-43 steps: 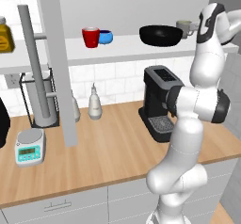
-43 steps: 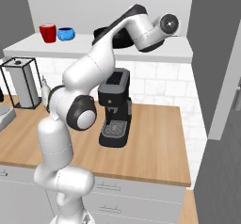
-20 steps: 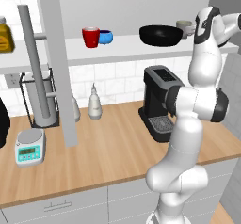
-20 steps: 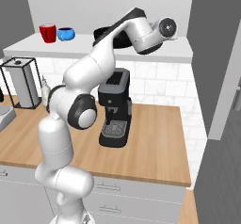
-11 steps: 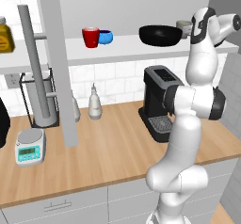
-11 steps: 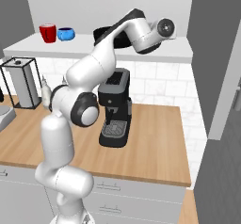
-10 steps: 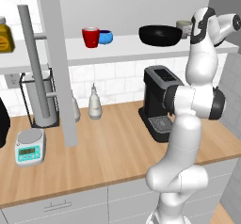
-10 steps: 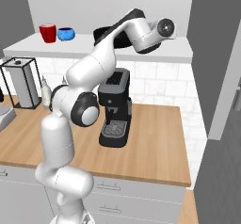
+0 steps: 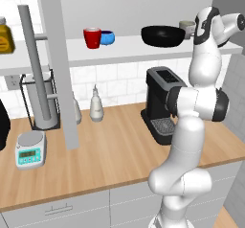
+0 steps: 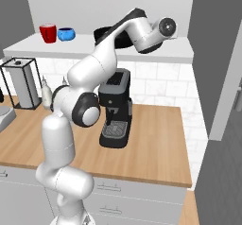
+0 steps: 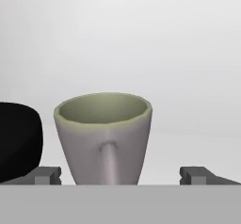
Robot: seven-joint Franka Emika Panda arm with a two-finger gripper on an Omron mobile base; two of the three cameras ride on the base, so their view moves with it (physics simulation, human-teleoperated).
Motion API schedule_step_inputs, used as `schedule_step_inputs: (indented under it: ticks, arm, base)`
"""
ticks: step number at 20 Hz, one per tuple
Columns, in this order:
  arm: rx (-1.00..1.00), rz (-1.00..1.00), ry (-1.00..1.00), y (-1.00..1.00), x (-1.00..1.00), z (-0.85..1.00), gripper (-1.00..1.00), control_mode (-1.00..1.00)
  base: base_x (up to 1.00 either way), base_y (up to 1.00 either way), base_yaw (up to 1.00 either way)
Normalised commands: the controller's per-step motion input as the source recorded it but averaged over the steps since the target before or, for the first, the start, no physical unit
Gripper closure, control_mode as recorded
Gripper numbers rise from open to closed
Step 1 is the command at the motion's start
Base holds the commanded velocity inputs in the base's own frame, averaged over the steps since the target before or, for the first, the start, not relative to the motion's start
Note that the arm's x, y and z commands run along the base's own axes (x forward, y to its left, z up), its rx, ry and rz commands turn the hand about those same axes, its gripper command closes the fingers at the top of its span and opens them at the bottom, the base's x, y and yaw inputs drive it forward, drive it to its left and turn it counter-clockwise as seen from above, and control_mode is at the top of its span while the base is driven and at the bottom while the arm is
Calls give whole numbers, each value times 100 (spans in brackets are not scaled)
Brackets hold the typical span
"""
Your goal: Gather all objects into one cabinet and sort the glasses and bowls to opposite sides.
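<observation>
A grey-beige mug (image 11: 104, 138) stands upright on the cabinet's white bottom board (image 9: 124, 47), its handle facing me. My gripper (image 11: 123, 176) is open, level with the mug's base, one fingertip (image 11: 47, 175) on each side and apart from it. In the left base view the mug (image 9: 187, 28) sits just right of the wide black bowl (image 9: 162, 35), with my hand beside it. The red cup (image 9: 92, 37) and the small blue bowl (image 9: 107, 37) stand together further left. In the right base view my arm hides part of the black bowl (image 10: 105, 34); the red cup (image 10: 47, 32) and blue bowl (image 10: 66, 33) are at the left.
A black coffee machine (image 9: 162, 102) stands on the wooden counter (image 9: 115, 155) under the board. Left of it are a white spray bottle (image 9: 96, 106), a grey post (image 9: 60, 64), a wire holder (image 9: 40, 93) and a small scale (image 9: 29, 150). A yellow jar (image 9: 5, 38) sits far left.
My hand has moved a little to the left, closer to the grey-beige mug. The gripper has stayed open and the tableware has not moved.
</observation>
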Motion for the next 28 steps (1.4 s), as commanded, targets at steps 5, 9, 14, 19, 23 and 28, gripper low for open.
schedule_step_inputs:
  ticks: [5, 9, 14, 19, 23, 28]
  arm:
    - [0, 0, 0, 0, 0, 0, 100, -100]
    - [0, 0, 0, 0, 0, 0, 100, -100]
    - [0, 0, 0, 0, 0, 0, 100, -100]
    - [0, 0, 0, 0, 0, 0, 100, -100]
    - [0, 0, 0, 0, 0, 0, 100, -100]
    - [0, -1, -2, 0, -40, 2, 100, -100]
  base:
    - [0, 0, 0]
    - [0, 0, 0]
    - [0, 0, 0]
    - [0, 0, 0]
    - [0, 0, 0]
    - [0, 0, 0]
